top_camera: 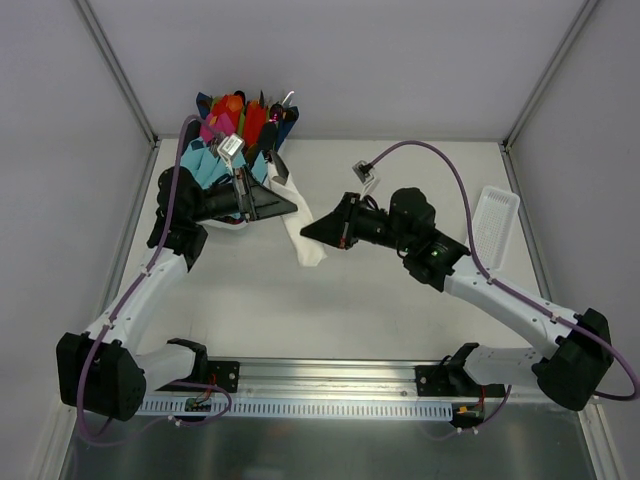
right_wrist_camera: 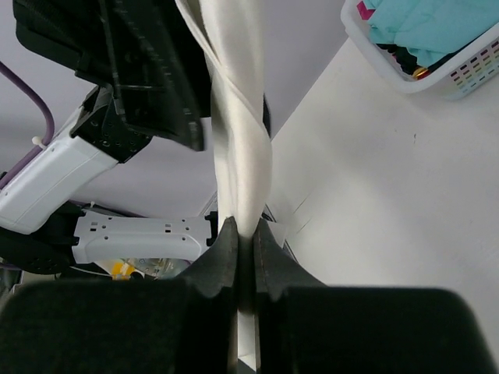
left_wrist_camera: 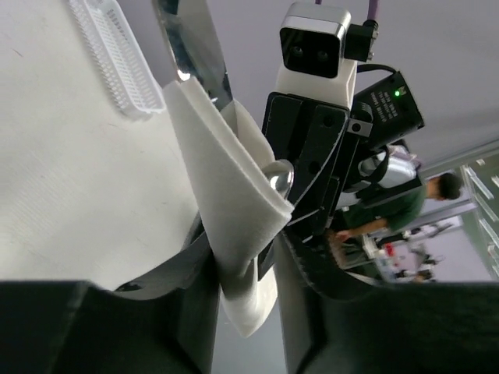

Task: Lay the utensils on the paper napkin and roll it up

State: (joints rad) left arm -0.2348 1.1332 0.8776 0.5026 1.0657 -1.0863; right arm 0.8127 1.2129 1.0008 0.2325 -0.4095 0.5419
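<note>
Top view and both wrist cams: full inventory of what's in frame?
paper napkin: one, white, loosely rolled, mid-table between both grippers
utensil: at least one, shiny metal, sticking out of the napkin's end
napkin bundles: several, red, pink, orange, light blue, in the basket
basket: one, white, back left of table
tray: one, white, ribbed, right side of table
table: one, off-white
left gripper: black, napkin between its fingers, grip unclear
right gripper: black, shut on the napkin

White table (top_camera: 400, 300): ribbed tray (top_camera: 495, 225) right, basket (right_wrist_camera: 460, 78) far-left corner.
</note>
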